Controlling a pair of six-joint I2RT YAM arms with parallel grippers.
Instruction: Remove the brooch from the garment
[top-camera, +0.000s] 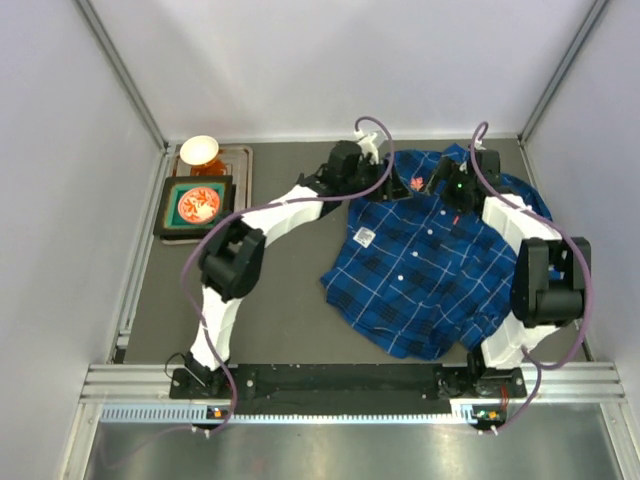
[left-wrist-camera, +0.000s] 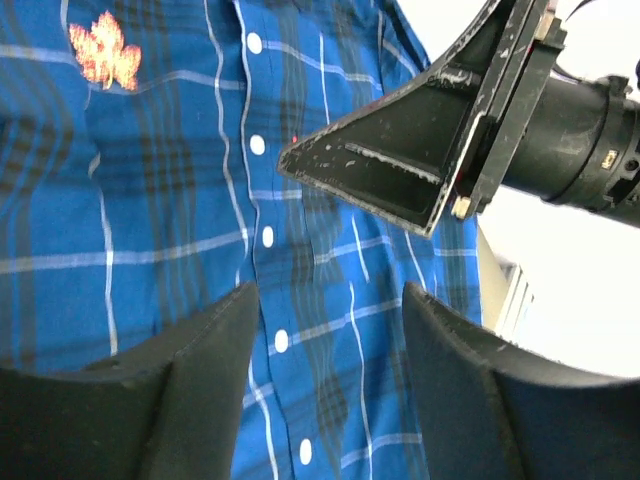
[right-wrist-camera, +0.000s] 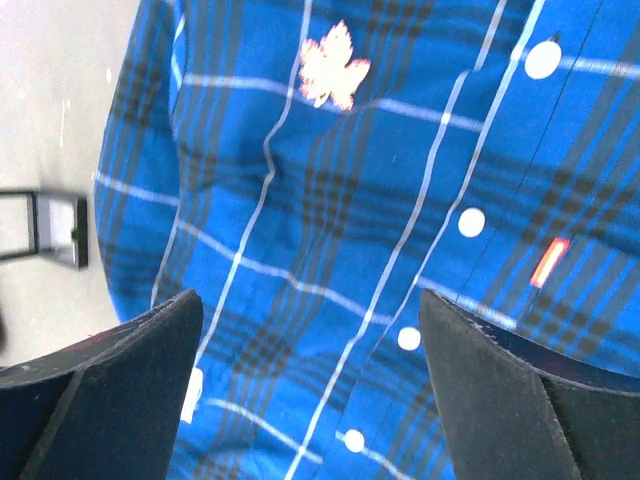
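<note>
The shirt (top-camera: 430, 270) lies spread on the grey surface (top-camera: 280, 300), its collar end far from the arm bases. The brooch (top-camera: 415, 183), a reddish maple-leaf shape, is pinned on the chest near the collar, between the two hands. The left hand (top-camera: 397, 188) hovers just left of it, released, and only plaid cloth and white buttons (left-wrist-camera: 258, 145) show between its spread fingers (left-wrist-camera: 200, 390). The right hand (top-camera: 455, 193) hangs just right of the brooch, also released and grasping nothing. One of its fingers (left-wrist-camera: 400, 165) reaches over the button row in the left wrist view. A white label (top-camera: 366, 237) sits lower on the shirt. A bowl (top-camera: 199, 150) and a tray (top-camera: 170, 225) stand far left.
</note>
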